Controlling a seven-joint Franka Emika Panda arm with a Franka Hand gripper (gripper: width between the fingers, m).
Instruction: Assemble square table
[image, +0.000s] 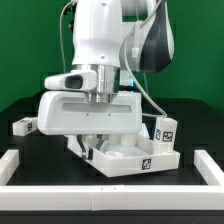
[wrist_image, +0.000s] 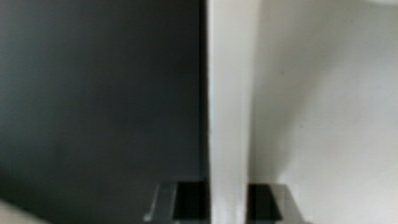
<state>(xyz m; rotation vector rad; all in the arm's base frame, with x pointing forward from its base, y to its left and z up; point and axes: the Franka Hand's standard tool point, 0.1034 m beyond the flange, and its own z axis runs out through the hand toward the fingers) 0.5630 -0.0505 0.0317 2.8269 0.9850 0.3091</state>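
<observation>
Where long white rails (image: 112, 196) border the dark counter (image: 30, 150), one tagged leg block (image: 24, 125) lies at the exterior view's left, and another (image: 165, 128) stands in the square top's corner. Top is smooth white plastic with a raised rim and a tag on its side. Hand (image: 95, 142) is down at the middle of the top's left side, clenched on the thin rim.

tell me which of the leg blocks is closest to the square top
The leg block on the exterior view's right, upright, set in the square top's corner. The other leg block lies far off on the left, apart from it.
</observation>
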